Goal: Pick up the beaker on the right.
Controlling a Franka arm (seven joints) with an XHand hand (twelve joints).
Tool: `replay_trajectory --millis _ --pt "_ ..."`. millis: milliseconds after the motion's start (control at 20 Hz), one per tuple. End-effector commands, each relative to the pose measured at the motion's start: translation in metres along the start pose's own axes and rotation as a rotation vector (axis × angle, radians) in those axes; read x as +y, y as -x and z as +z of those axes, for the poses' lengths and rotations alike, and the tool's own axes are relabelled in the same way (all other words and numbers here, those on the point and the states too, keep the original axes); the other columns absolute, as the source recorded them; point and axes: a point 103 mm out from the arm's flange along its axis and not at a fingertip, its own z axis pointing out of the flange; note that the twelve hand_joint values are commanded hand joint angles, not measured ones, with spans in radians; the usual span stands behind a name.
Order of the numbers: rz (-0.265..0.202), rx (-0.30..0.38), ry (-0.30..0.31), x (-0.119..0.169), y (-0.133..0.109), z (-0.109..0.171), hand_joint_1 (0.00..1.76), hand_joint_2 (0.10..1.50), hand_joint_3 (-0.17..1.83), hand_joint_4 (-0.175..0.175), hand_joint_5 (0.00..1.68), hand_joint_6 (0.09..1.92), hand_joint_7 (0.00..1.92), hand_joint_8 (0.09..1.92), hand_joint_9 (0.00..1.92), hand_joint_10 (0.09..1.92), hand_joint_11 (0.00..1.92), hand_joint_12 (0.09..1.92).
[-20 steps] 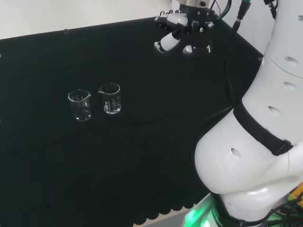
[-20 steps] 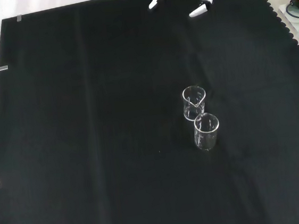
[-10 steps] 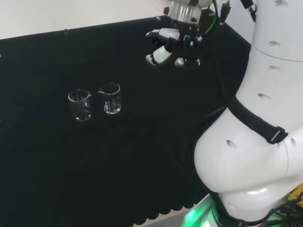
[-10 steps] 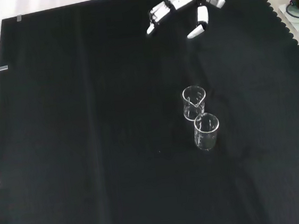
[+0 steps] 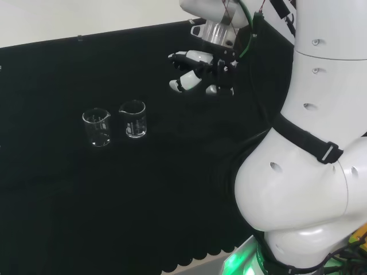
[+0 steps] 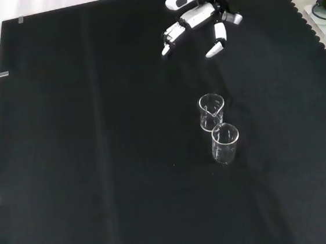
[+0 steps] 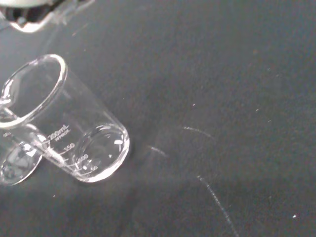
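Nearer the beakers [image 5: 120, 124], hand [image 5: 198, 71] now.

In the wrist view, the second beaker [image 7: 15, 160] is cut off at the edge (partly behind the nearer beaker [image 7: 69, 133]).

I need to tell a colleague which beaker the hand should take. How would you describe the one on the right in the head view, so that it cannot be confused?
Find the black cloth covering the bench; two clear glass beakers stand upright near its middle, close together. In the head view, the target beaker is the right one of the pair. It is the nearer to the open hand, while its neighbour stands beyond it.
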Motion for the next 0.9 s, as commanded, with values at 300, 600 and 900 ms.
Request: replay_trajectory --millis 300,600,900 --pt "-0.125 0.093 0.005 0.012 -0.002 0.035 0.7 0.38 1.04 -0.053 0.17 0.09 0.12 0.66 0.2 0.74 0.0 1.15" --pt "-0.185 0.223 -0.015 0.017 -0.002 0.058 0.77 0.35 1.04 -0.062 0.18 0.09 0.13 0.66 0.24 0.74 0.0 1.17" --pt "-0.209 0.275 -0.017 0.021 -0.005 0.073 0.83 0.33 1.06 -0.065 0.21 0.09 0.14 0.66 0.27 0.72 0.0 1.2"
